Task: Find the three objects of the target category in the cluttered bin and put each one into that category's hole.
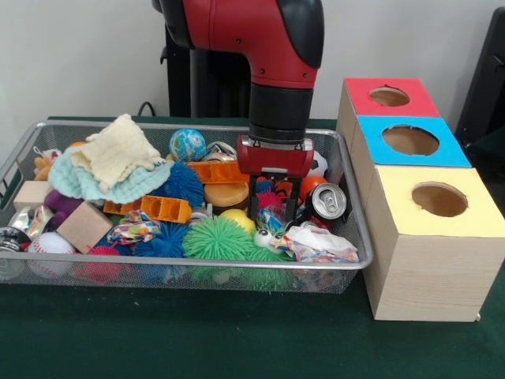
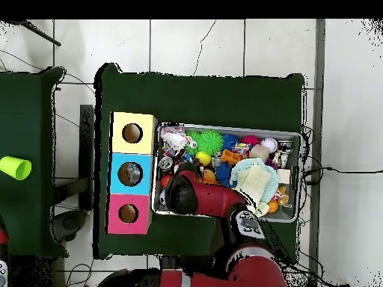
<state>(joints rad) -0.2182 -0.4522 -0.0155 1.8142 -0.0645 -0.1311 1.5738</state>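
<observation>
Glossy red arm (image 1: 268, 35), seemingly black-jointed

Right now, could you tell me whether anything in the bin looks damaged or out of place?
A crumpled wrapper lies by the bin's front right corner, and a drink can lies tipped on its side behind it. Otherwise just the mixed clutter; nothing spilled outside.

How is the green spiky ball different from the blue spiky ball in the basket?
The green spiky ball is lime coloured; the blue spiky ball is dark blue. In the front view, the green one lies near the wire basket's front wall, while the blue one sits farther back, beside the cloths. Both are round, with soft-looking spikes.
</observation>
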